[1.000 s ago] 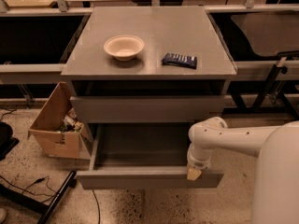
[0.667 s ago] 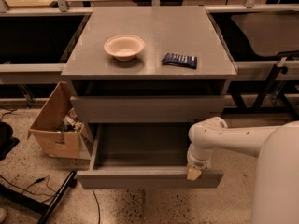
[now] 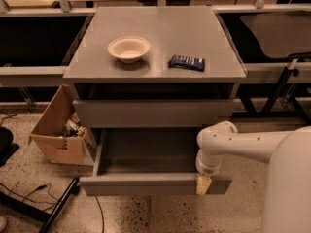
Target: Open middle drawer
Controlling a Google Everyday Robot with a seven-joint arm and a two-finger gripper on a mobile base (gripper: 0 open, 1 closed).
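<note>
grey cabinet (image 3: 155,67) sits mid-frame, seen from above & in front. the middle drawer (image 3: 146,184) stands open, well out toward 6 o'clock from the cabinet body. its long flat front panel runs across the lower centre, w/ the shallow grey box interior behind it at 12 o'clock. further toward 12 o'clock another grey drawer front (image 3: 153,113) sits closed, w/ a dark gap between it & the cabinet top.

gripper (image 3: 204,184) is at abt 5 o'clock from frame centre, at the 3 o'clock end of the middle drawer's front panel, its tan tip against the panel face by the top edge. can't tell if it's spread apart, together or clamped on the panel. the white arm (image 3: 243,142) comes in from 3-4 o'clock & bends down at a rounded joint just above the gripper. the robot's big white body (image 3: 291,188) fills the 4-5 o'clock corner.

on the cabinet top: a cream bowl (image 3: 129,48), upright, at abt 8-9 o'clock of the top's centre, & a dark blue packet (image 3: 186,62) lying flat at 3 o'clock from the bowl, apart from it.

an open cardboard box (image 3: 54,132) is on the speckled floor (image 3: 170,215) at 9 o'clock of the drawer, just beside the cabinet. clutter inside is too small to id. black cables (image 3: 26,191) & a black stand leg (image 3: 57,208) lie at 7-8 o'clock.
</note>
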